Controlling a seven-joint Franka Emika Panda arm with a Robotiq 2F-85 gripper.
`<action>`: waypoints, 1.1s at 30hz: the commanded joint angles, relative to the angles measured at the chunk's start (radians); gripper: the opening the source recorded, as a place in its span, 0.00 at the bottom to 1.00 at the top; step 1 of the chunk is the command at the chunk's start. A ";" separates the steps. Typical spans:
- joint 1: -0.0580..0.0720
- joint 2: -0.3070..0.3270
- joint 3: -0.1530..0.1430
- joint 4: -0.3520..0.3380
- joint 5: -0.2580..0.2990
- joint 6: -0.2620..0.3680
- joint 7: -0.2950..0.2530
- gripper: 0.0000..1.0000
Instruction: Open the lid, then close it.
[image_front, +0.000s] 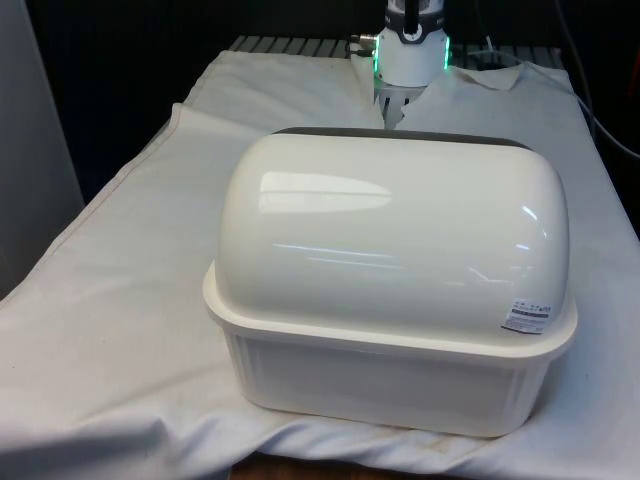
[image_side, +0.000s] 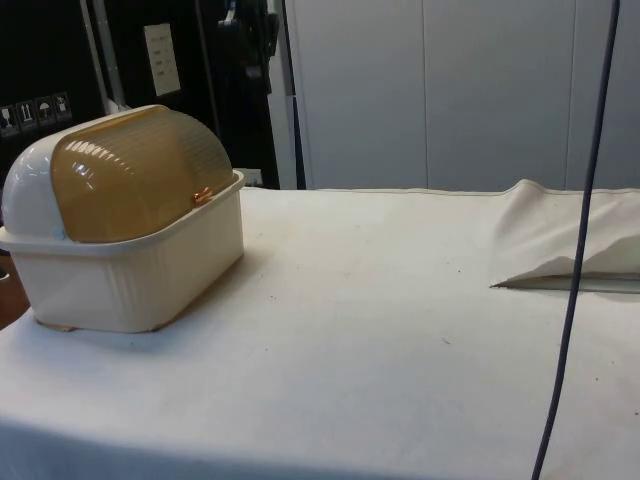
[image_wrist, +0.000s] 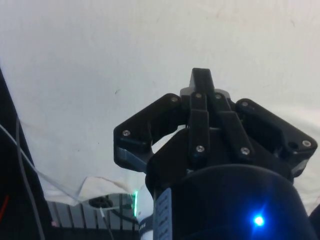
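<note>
A cream bread box (image_front: 400, 260) stands on the white cloth with its rounded back turned to the front view. From the side, the bread box (image_side: 120, 280) shows its amber ribbed roll lid (image_side: 140, 180) pulled fully down, a small copper handle (image_side: 203, 195) resting at the front rim. My black gripper (image_wrist: 202, 79) hangs shut over bare white cloth (image_wrist: 125, 60), with nothing between its fingers and the box not near it.
The robot's base (image_front: 410, 45) rises behind the box at the table's far end. A dark cable (image_side: 585, 230) hangs down at the side view's right, beside a raised fold of cloth (image_side: 560, 250). Open cloth stretches between the box and that fold.
</note>
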 joint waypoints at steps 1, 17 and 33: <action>0.001 0.003 0.001 -0.009 0.001 0.029 0.011 0.00; 0.001 0.026 0.011 -0.083 0.001 0.186 0.054 0.00; 0.003 0.061 0.015 -0.143 0.000 0.334 0.093 0.00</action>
